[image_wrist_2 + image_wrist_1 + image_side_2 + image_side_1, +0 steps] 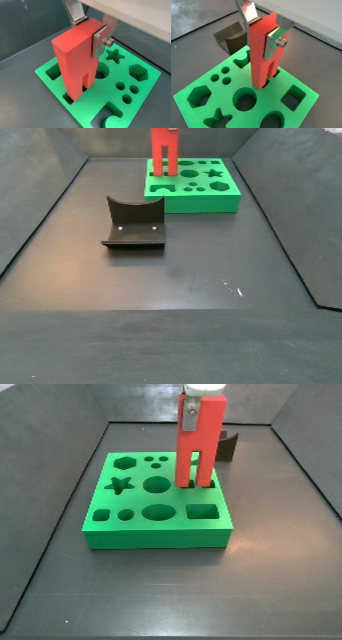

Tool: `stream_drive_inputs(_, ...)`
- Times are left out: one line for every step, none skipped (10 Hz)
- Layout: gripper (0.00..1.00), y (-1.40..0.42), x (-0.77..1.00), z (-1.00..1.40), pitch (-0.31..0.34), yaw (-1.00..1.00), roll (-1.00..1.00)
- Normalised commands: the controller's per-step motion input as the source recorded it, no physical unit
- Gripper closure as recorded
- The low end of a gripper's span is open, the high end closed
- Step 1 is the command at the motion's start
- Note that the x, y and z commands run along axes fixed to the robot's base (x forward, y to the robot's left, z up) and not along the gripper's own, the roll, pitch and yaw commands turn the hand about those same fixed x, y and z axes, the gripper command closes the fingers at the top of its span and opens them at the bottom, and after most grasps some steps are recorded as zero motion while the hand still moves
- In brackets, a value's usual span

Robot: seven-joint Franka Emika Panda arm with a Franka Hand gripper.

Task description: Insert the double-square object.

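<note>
Double-square object (199,444) held prongs-down over green block (158,524) (near its edge), pincer (264,31) clamping top.

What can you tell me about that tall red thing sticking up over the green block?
The double-square object is a tall, smooth red bar that looks like plastic. Its lower end splits into two square prongs with a slot between. It stands upright, taller than the green block, with its prong tips just beside holes near the block's edge. The gripper clamps its upper part between silver fingers.
</note>
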Motion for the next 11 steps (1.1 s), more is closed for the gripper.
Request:
stream_drive_inputs(1.00, -0.11, 0.18, -0.23, -0.046, -0.33, -0.16)
stream_drive_inputs(1.00, 0.00, 0.15, -0.25, -0.007, -0.20, -0.06)
stream_drive_inputs(1.00, 0.00, 0.04, -0.29, -0.017, -0.03, -0.02)
stream_drive_inputs(1.00, 0.09, -0.05, -0.30, -0.054, 0.00, 0.00)
stream_drive_inputs(1.00, 0.18, -0.10, -0.23, -0.060, 0.13, -0.04)
stream_drive_inputs(1.00, 0.16, 0.00, -0.22, -0.036, 0.25, -0.01)
stream_drive_inputs(1.00, 0.10, 0.13, -0.26, 0.000, 0.31, 0.00)
stream_drive_inputs(1.00, 0.00, 0.30, -0.33, 0.000, 0.18, -0.01)
stream_drive_inputs(1.00, -0.05, 0.24, -0.31, 0.000, 0.05, -0.08)
stream_drive_inputs(1.00, -0.07, 0.05, -0.24, -0.016, 0.00, -0.17)
stream_drive_inputs(1.00, -0.01, -0.03, -0.19, -0.034, 0.00, -0.19)
